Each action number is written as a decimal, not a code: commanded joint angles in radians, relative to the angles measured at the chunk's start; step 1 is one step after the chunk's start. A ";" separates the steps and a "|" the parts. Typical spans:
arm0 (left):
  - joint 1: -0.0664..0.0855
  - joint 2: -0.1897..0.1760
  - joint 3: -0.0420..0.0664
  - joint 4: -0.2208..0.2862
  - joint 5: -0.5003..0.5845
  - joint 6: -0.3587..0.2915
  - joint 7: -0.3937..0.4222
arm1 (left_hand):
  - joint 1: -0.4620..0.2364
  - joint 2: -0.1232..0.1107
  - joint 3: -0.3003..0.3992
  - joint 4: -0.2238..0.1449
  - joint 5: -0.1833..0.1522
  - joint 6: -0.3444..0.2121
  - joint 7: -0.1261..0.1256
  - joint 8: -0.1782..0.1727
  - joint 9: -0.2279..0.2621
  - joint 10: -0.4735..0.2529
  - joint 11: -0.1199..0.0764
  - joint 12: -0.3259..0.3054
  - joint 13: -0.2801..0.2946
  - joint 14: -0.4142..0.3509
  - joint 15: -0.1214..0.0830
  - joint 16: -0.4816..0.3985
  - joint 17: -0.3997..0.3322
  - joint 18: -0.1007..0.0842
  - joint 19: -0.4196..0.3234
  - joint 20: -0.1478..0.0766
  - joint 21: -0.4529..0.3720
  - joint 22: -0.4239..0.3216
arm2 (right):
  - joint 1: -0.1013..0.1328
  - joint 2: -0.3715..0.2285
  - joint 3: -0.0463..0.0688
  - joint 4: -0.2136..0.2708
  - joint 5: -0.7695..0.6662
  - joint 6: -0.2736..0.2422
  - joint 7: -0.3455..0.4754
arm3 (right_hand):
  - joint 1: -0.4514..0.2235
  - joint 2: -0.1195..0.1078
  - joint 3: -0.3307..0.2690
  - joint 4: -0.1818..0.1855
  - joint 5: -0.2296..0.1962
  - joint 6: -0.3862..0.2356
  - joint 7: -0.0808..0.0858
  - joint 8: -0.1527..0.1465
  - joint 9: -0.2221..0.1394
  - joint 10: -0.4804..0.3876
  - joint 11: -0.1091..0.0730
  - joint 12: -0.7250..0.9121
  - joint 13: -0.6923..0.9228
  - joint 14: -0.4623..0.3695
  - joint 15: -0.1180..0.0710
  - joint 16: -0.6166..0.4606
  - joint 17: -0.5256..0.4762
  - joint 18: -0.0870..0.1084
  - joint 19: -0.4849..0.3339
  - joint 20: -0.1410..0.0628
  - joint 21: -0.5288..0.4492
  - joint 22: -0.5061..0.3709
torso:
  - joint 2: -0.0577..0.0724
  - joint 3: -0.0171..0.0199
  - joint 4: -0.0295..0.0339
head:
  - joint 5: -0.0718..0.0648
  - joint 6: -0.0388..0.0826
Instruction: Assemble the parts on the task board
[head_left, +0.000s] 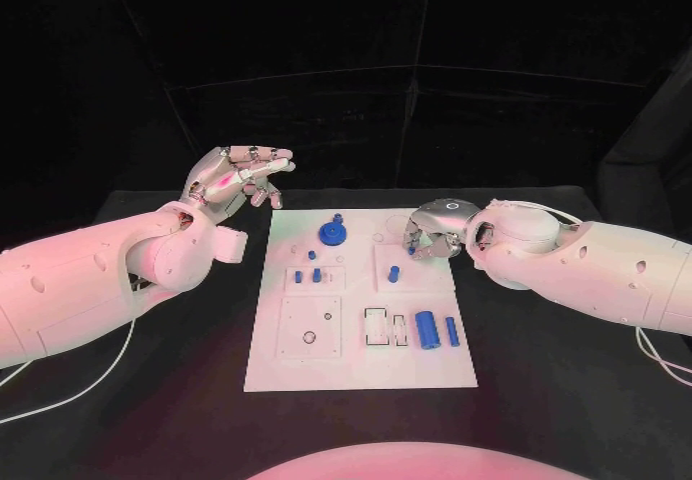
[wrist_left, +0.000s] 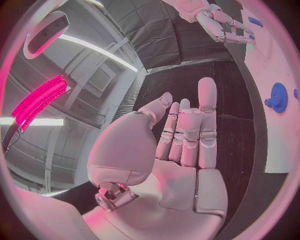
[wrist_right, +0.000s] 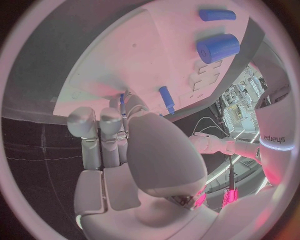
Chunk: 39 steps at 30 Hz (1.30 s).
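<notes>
The white task board (head_left: 361, 300) lies mid-table. On it are a blue gear (head_left: 333, 235), small blue pegs (head_left: 312, 255), a blue pin (head_left: 392, 271), a thick blue cylinder (head_left: 427, 329) and a slimmer one (head_left: 451, 331). My right hand (head_left: 433, 232) hangs over the board's far right part, fingers curled down, pinching a small blue part (wrist_right: 122, 98) at its tips. My left hand (head_left: 242, 178) is raised off the board's far left corner, fingers partly curled, holding nothing. The gear (wrist_left: 278, 97) and the right hand (wrist_left: 219, 22) also show in the left wrist view.
Black table (head_left: 562, 400) surrounds the board on all sides. Rectangular slots (head_left: 378, 326) and a round hole (head_left: 307, 337) mark the board's near half. The thick cylinder (wrist_right: 217, 48) and the pin (wrist_right: 167, 99) lie close to my right hand.
</notes>
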<state>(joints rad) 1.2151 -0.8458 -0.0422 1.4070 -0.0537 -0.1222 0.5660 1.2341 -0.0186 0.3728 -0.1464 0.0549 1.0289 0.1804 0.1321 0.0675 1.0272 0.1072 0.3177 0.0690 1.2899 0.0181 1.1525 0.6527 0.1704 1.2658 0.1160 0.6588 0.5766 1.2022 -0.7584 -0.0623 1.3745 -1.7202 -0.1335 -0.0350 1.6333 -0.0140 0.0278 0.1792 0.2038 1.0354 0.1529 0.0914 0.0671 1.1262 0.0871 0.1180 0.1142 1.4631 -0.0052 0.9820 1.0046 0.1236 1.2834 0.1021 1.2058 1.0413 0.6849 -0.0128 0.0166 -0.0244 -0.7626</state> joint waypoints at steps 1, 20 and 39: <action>0.001 -0.001 0.001 0.003 0.013 0.012 0.012 | -0.006 -0.004 -0.007 0.000 0.001 -0.009 0.000 0.005 -0.001 -0.005 0.000 0.005 -0.002 -0.008 0.000 -0.006 -0.002 0.012 -0.007 -0.002 -0.006 -0.002 | 0.001 0.003 0.001 -0.003 -0.009 0.034 0.005 | 0.011 -0.003 0.017 -0.002 -0.006 0.012 0.000 -0.005 0.002 0.014 -0.001 -0.005 -0.008 0.044 0.002 0.026 0.020 -0.019 0.014 0.000 0.021 0.027 | 0.000 0.0010 -0.0009 | 0.001 -0.004; 0.001 -0.001 0.001 -0.001 0.013 0.007 -0.008 | 0.012 0.006 -0.004 -0.012 0.002 -0.026 0.006 0.003 -0.001 -0.024 0.006 0.008 -0.003 -0.014 0.003 -0.012 -0.017 0.012 -0.005 0.000 -0.017 -0.011 | -0.007 0.019 0.001 -0.007 -0.053 0.045 -0.035 | -0.003 -0.036 0.227 -0.050 -0.040 0.086 -0.009 -0.013 0.004 0.094 -0.012 -0.024 -0.044 0.043 -0.007 0.143 0.092 -0.037 0.047 -0.006 0.117 0.147 | -0.002 0.0000 -0.0008 | -0.001 -0.012; 0.002 -0.003 0.001 -0.015 0.013 0.006 -0.016 | 0.015 0.007 -0.003 -0.014 0.002 -0.028 0.007 0.003 -0.001 -0.026 0.007 0.009 -0.003 -0.016 0.003 -0.013 -0.020 0.012 -0.005 0.001 -0.018 -0.012 | -0.008 -0.034 0.002 0.079 -0.030 -0.129 -0.053 | -0.093 -0.081 0.377 -0.115 -0.059 0.106 -0.009 -0.023 0.005 0.115 -0.015 -0.037 -0.043 0.038 -0.006 0.172 0.087 -0.048 0.071 -0.006 0.165 0.210 | -0.002 0.0004 -0.0012 | -0.008 -0.007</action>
<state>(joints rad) 1.2152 -0.8485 -0.0422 1.3934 -0.0461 -0.1226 0.5492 1.2383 -0.0145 0.3705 -0.1549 0.0549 1.0075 0.1874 0.1321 0.0677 1.0076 0.1163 0.3213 0.0673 1.2811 0.0198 1.1424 0.6335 0.1694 1.2659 0.1160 0.6471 0.5654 1.1920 -0.7903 -0.0612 1.4462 -1.7620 -0.1983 -0.0803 1.5458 -0.0931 0.3985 0.0647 0.1515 1.1360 0.1427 0.0742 0.0719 1.2401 0.0696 0.0875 0.0726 1.4670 -0.0091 1.1501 1.0922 0.0925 1.3475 0.0980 1.3679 1.2505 0.6823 -0.0125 0.0148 -0.0301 -0.7702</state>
